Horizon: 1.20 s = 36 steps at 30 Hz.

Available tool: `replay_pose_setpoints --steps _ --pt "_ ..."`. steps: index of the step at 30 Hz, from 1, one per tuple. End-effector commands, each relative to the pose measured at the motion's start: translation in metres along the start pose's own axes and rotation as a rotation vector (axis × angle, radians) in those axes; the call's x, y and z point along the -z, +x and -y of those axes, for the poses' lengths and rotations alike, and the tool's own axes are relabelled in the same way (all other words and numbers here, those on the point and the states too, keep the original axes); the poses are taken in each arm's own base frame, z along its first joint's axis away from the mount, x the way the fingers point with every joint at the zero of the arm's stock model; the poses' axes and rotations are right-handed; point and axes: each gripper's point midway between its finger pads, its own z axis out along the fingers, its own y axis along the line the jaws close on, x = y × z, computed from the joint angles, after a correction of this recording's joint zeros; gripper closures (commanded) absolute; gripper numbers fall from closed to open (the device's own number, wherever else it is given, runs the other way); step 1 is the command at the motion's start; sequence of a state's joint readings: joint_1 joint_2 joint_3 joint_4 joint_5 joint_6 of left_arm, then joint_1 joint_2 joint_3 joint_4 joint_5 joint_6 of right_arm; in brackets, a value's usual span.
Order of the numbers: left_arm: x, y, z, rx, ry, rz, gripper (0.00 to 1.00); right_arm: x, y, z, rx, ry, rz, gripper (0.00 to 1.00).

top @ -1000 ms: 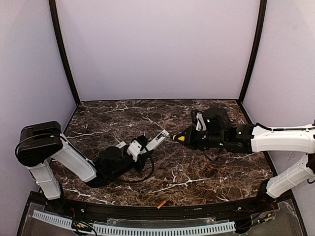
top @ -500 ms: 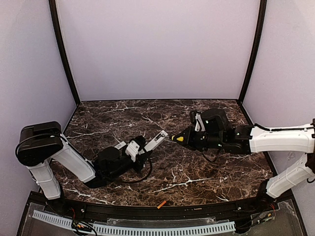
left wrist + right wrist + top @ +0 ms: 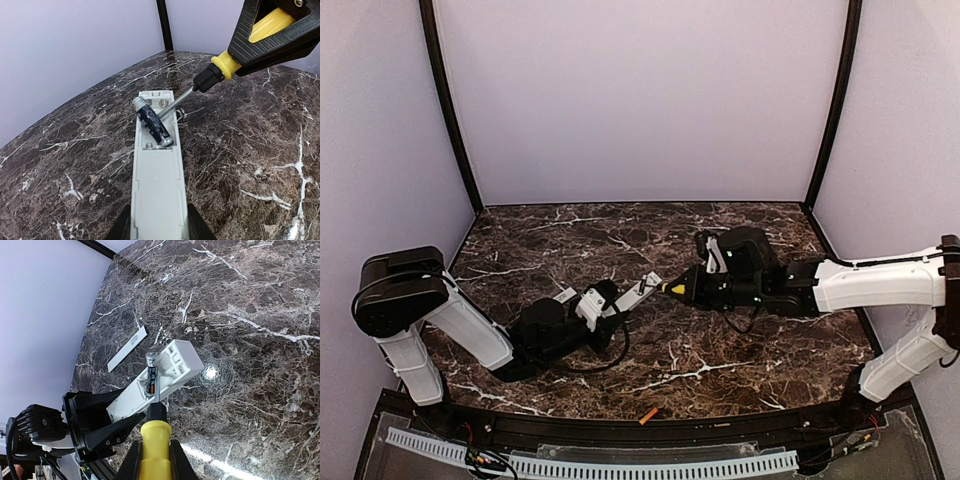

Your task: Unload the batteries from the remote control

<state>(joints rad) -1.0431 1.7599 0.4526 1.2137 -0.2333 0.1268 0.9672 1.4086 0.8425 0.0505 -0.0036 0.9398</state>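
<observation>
Left wrist view: remote control (image 3: 156,195) is clamped lengthwise in the left jaws, held off the bench (image 3: 250,165), back side up, battery bay uncovered. A dark battery (image 3: 152,125) lies skewed in the bay: its end nearer the jaws sits down in the remote, its far end is cocked up over the remote's side edge. It is half-pried, not out.

The right jaws are closed on the yellow handle of a screwdriver (image 3: 215,72). Its metal shaft meets the battery around mid-length; I can't tell whether the tip is under it.

The slot next to that battery looks empty.

Done so far, by my read:
- Cover is off. The flat whitish cover strip (image 3: 127,349) lies on the bench, well apart from the remote.
- An orange cylinder (image 3: 648,415) lies well clear of the remote at the bench's near edge; probably the first battery, already out.

Left to do: lever the dark battery fully free of the remote.
</observation>
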Motion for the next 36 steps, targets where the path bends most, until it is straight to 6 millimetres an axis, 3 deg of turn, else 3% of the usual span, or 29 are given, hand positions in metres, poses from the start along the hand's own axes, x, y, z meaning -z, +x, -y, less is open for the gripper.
replay_pose_setpoints --steps 1,23,36 --pt "0.004 -0.031 0.018 -0.016 0.089 0.096 1.0 -0.004 0.002 0.004 0.016 0.014 0.009 1.0" --pt "0.003 -0.028 0.004 -0.053 0.004 0.067 1.0 0.012 0.013 0.02 -0.016 0.093 -0.039 1.0" --pt "0.001 -0.026 0.002 -0.069 -0.007 0.051 1.0 0.013 0.034 0.019 0.008 0.102 -0.139 1.0"
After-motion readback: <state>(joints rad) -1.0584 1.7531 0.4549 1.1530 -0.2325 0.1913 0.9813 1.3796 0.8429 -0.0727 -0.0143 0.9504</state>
